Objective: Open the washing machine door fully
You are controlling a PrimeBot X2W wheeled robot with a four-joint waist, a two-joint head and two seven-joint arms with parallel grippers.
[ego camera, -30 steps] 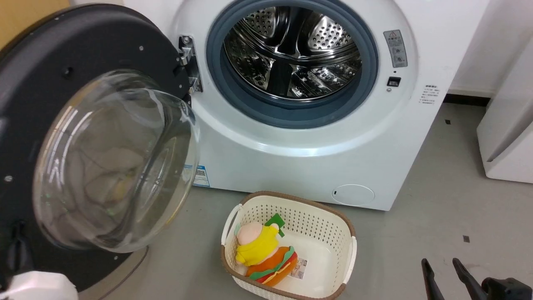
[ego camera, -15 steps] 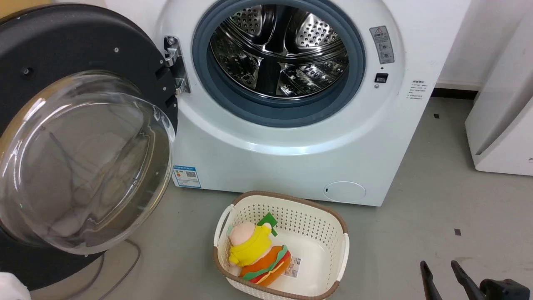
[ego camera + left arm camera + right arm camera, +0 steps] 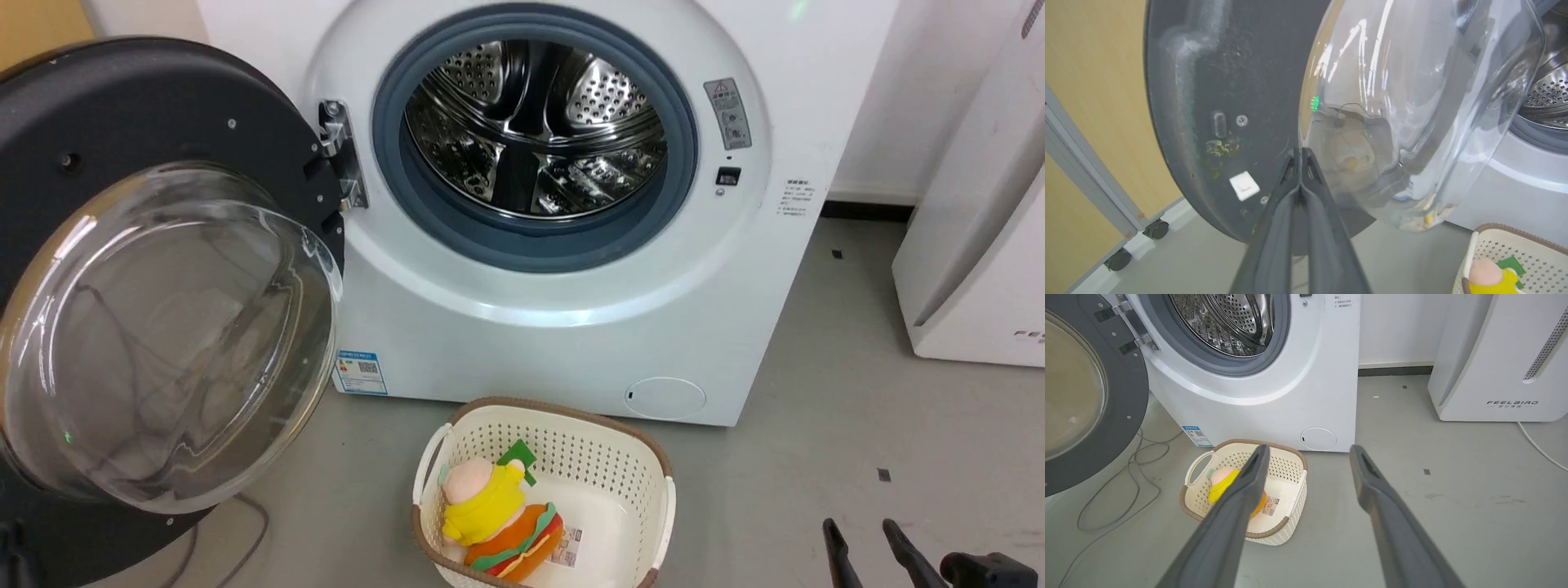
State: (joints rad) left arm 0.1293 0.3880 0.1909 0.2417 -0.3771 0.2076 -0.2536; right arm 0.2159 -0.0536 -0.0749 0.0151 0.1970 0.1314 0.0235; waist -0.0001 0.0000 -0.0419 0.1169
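Your washing machine door [image 3: 155, 278] stands swung out left of the drum [image 3: 531, 131], likely heavy and stiff on its hinge [image 3: 339, 155], its glass bowl [image 3: 163, 351] slick: push the black rim [image 3: 122, 106]. Your left end effector [image 3: 1301, 154], pinched tight, points at its inner face; contact unclear. Your right end effector [image 3: 1309, 449] gapes wide, empty, above the floor [image 3: 1453, 498].

Black washing machine door [image 3: 147, 106], cream perforated basket [image 3: 571, 441]

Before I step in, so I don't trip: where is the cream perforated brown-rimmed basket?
Head view, bottom centre: the basket sits on the floor before the white washing machine, right of its open black door.
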